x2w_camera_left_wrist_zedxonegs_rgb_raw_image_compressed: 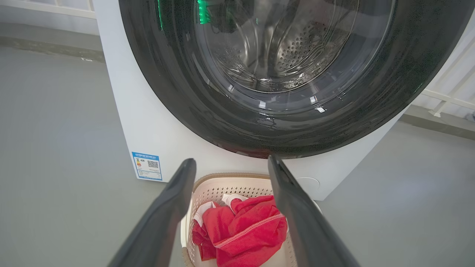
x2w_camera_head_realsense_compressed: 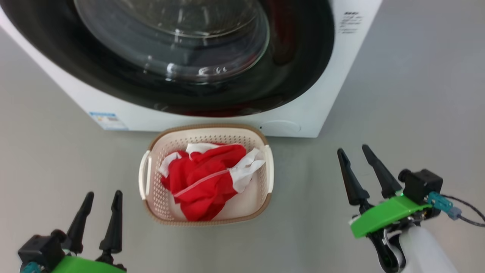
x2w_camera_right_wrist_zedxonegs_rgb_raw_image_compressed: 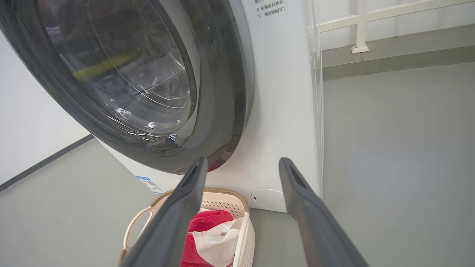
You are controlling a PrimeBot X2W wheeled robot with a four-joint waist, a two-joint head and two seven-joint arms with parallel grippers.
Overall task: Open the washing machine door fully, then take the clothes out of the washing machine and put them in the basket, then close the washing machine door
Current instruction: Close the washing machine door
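— Two of the three steps are looking done, maybe all three: the clothes [x2w_camera_head_realsense_compressed: 204,178] are lying in the basket [x2w_camera_head_realsense_compressed: 212,223], and the washing machine door [x2w_camera_head_realsense_compressed: 295,68] is sitting flat against the washing machine [x2w_camera_head_realsense_compressed: 227,117].
— Is it latching, though?
— I am not managing to tell. The black rim is looking flush in the head view, and the drum [x2w_camera_left_wrist_zedxonegs_rgb_raw_image_compressed: 297,55] behind the glass is showing nothing red. I am judging that at most a last push is remaining.
— Where is the basket standing?
— On the floor [x2w_camera_head_realsense_compressed: 398,113], just before the machine's front, below the door. Its long axis is running side to side, roughly parallel to that front, with the handles pointing left and right. The clothes are bunching in a heap, their white-stitched seam slanting from lower left to upper right.
— And the tools?
— The left tool [x2w_camera_head_realsense_compressed: 104,192] and the right tool [x2w_camera_head_realsense_compressed: 353,148] are both hanging released, fingers spread, carrying nothing, flanking the basket.
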